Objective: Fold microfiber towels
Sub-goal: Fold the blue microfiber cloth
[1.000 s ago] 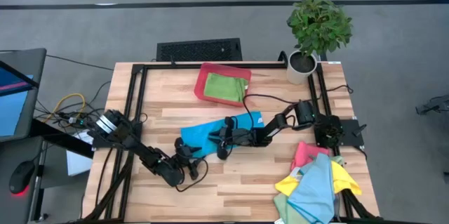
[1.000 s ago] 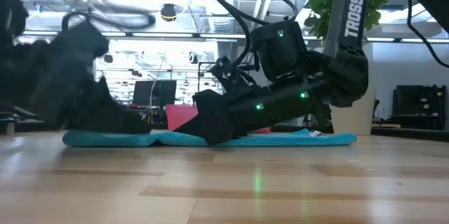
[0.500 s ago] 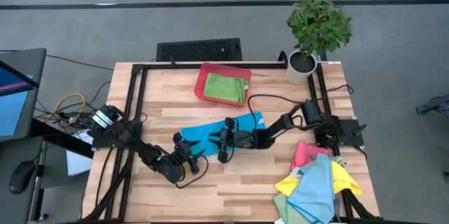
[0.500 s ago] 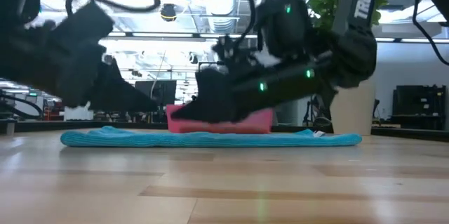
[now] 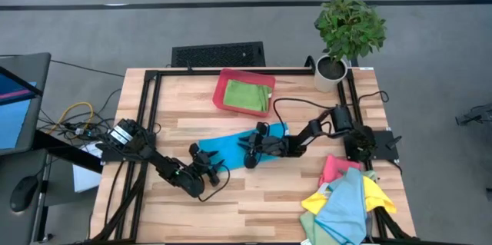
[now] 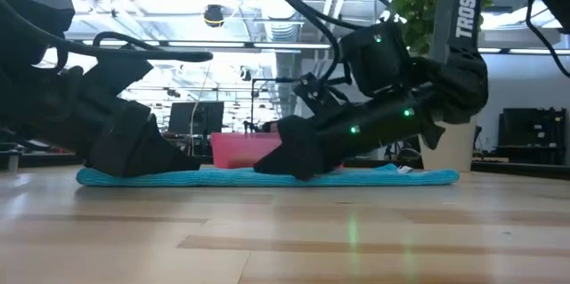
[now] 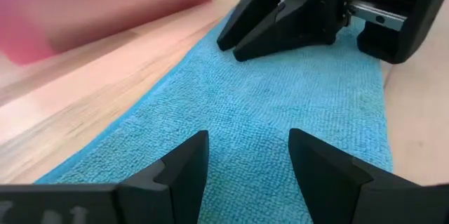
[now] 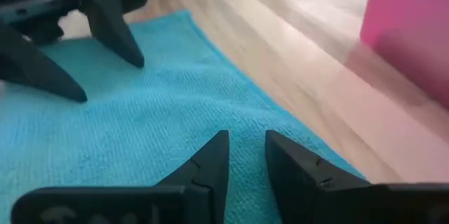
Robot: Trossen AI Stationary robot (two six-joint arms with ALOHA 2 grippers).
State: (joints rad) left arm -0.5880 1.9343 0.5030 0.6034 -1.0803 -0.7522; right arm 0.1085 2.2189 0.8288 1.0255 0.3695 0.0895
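A: Where's the blue towel [image 5: 231,147]?
B: Flat on the table [image 5: 184,126], mid-board, in front of the red tray [image 5: 221,91]. It is a long strip; in the high view its long axis runs slantwise, the left end nearer the front edge, the right end up toward the tray.

A: And from table height?
B: A thin blue band [image 6: 267,176] lying level across the wood, with no edge lifted.

A: The left gripper [image 5: 206,170]?
B: Low over the strip's left end. Its fingers [image 7: 184,168] stand apart with bare cloth [image 7: 280,104] between them. They hold nothing.

A: The right gripper [image 5: 252,153]?
B: Low over the middle of the strip, facing the left one. Its fingers [image 8: 210,161] stand a narrow gap apart above the cloth [image 8: 126,126], also with nothing in them. Whether the tips touch the fabric I can't tell.

A: Other towels?
B: A green one [image 5: 247,95] lies folded in the tray. A loose pile [image 5: 344,199] of pink, yellow, light blue and green sits at the front right corner, partly over the edge.

A: Anything else?
B: A potted plant [image 5: 347,30] at the back right corner.
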